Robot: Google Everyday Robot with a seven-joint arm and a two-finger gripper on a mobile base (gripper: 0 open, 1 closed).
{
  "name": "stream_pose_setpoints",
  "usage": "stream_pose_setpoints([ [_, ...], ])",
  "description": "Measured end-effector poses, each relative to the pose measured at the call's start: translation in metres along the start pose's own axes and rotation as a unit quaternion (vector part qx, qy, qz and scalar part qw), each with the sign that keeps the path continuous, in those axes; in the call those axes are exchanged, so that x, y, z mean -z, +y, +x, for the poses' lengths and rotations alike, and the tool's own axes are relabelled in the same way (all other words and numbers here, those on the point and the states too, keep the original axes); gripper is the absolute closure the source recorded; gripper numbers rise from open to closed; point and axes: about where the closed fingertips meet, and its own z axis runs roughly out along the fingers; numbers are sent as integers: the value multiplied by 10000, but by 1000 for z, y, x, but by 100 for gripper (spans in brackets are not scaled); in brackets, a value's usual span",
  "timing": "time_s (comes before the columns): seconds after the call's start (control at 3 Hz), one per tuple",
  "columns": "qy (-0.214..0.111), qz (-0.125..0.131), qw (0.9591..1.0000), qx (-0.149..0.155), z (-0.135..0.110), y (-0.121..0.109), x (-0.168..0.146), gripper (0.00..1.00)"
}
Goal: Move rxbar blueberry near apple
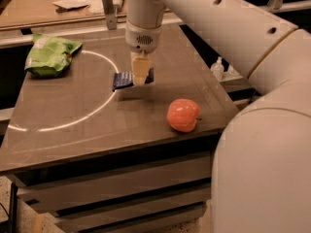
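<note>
The gripper (140,78) hangs straight down from the arm (218,18) over the upper middle of the tabletop (73,135). Its pale fingers (139,70) pinch the rxbar blueberry (122,80) across its width. The near finger covers the middle of the wrapper, so only the dark blue left end and a sliver of the right end show. The lettering is too small to read, and the far finger is hidden behind the bar. A soft dark patch lies on the tabletop just below the bar, which appears to be lifted slightly clear, though the gap itself is hard to make out.

The apple (183,114) sits lower right of the bar, near the front right edge of the tabletop and apart from the gripper. Its stem shows only as a small dark mark.

A green chip bag (51,55) lies crumpled at the far left edge. A thin pale arc of light (77,120) curves across the surface between the bag and the bar.

The robot's bulky body (262,174) fills the lower right of the frame and hides the tabletop's right front corner. The arm is cut off at the top edge.
</note>
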Motion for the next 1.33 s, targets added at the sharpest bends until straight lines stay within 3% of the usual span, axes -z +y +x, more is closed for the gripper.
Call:
stream_pose_setpoints([
  [0.33,21,254,9996,-75,52,-6,26,100],
  [0.67,-12,349,9993,-96,87,-11,38,100],
  [1.33,-148,372,9985,-368,150,-2,51,100],
])
